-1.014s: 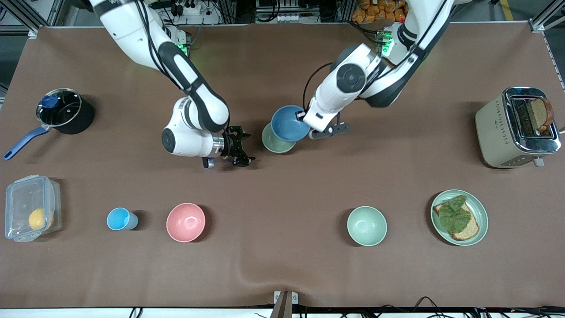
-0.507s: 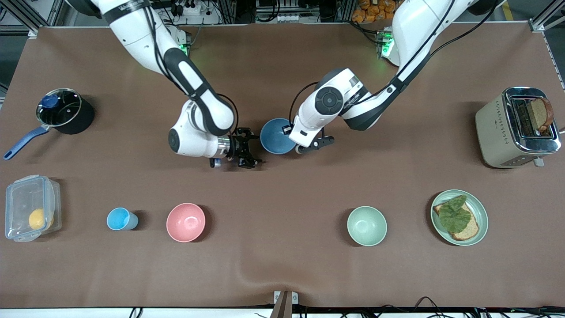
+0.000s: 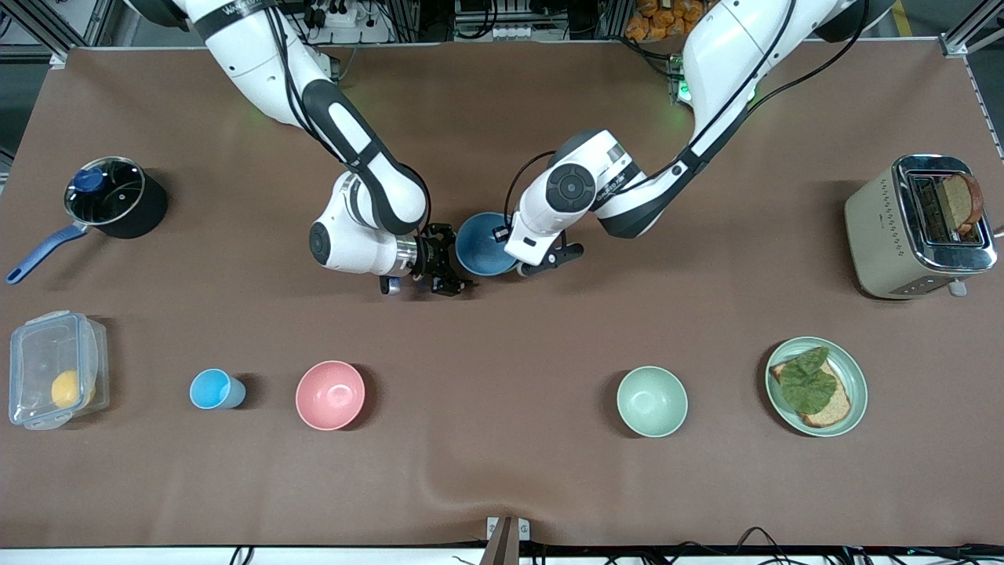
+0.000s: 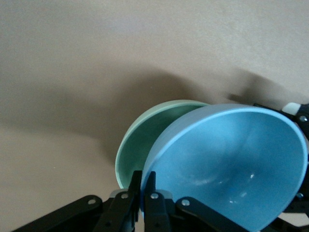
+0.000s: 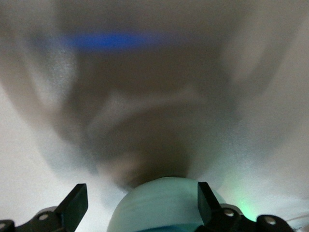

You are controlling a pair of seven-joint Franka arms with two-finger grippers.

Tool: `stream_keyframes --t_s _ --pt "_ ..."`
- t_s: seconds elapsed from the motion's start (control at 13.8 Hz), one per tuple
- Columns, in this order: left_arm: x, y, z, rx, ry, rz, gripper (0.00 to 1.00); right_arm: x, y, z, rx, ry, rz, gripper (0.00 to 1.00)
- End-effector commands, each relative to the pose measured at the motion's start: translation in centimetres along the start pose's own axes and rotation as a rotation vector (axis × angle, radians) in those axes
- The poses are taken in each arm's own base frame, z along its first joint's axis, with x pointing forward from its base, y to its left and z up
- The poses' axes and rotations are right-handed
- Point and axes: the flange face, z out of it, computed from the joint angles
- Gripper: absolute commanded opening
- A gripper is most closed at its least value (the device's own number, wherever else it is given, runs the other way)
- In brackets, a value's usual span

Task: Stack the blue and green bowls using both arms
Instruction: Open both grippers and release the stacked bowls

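- Blue bowl (image 3: 482, 245): frame centre, tilted, lowered partly into the green bowl (image 4: 145, 140).
- Left gripper (image 4: 143, 193): fingers pinched narrow on the blue bowl's rim.
- Right gripper (image 3: 447, 271): fingers spread wide, flanking the green bowl's outer wall (image 5: 164, 203).

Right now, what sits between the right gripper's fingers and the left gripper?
The blue bowl, shown in the front view; the left gripper pinches its rim, with the green bowl partly under it. The right gripper stands open around the green bowl.
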Motion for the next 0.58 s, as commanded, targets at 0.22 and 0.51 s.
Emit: stream_keyframes --t_s 0.22,0.51 --pt "0.22 0.26 0.83 0.016 0.004 -0.052 0.0 0.06 0.1 0.26 0.008 -0.009 0.003 1.0" --pt "-0.11 0.32 0.31 0.025 0.01 -0.104 1.0 -0.05 0.1 0.22 0.01 -0.006 -0.003 1.0"
